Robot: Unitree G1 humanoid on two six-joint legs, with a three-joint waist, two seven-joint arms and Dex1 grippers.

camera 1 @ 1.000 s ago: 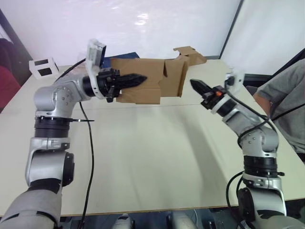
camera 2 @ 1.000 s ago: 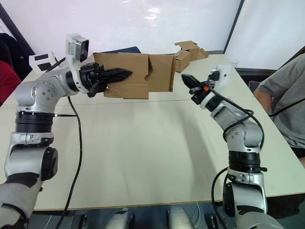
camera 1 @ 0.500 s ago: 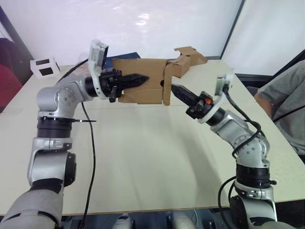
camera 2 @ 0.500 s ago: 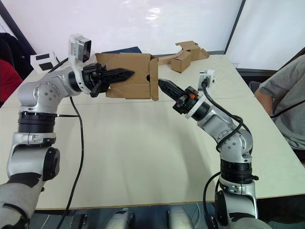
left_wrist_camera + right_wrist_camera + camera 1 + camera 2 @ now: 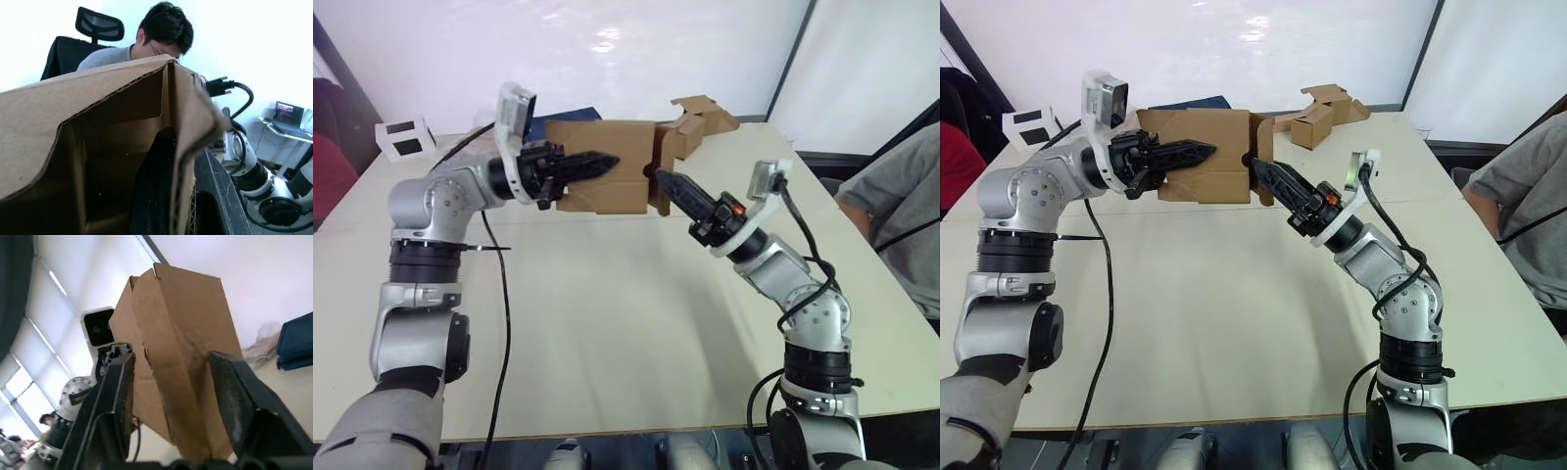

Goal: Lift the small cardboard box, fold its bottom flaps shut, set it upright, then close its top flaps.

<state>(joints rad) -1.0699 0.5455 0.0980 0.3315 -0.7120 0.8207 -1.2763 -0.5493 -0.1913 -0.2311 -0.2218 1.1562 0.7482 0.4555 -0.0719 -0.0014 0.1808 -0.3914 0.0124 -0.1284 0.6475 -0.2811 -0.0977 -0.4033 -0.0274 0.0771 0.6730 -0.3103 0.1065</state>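
Aloft, left fingers (image 5: 592,163) pinch the small cardboard box (image 5: 607,166) (right fingers (image 5: 113,401) spread)

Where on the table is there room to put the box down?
The wide stretch of table in front of and below the small cardboard box, between both arms, is bare. The far edge is crowded: cardboard pieces and a dark blue thing behind the box, a white cube at the far left corner.

One small cardboard box (image 5: 607,166), two end effectors (image 5: 597,160) (image 5: 666,180), one white cube (image 5: 403,136), several people (image 5: 901,211), one surface (image 5: 626,323).
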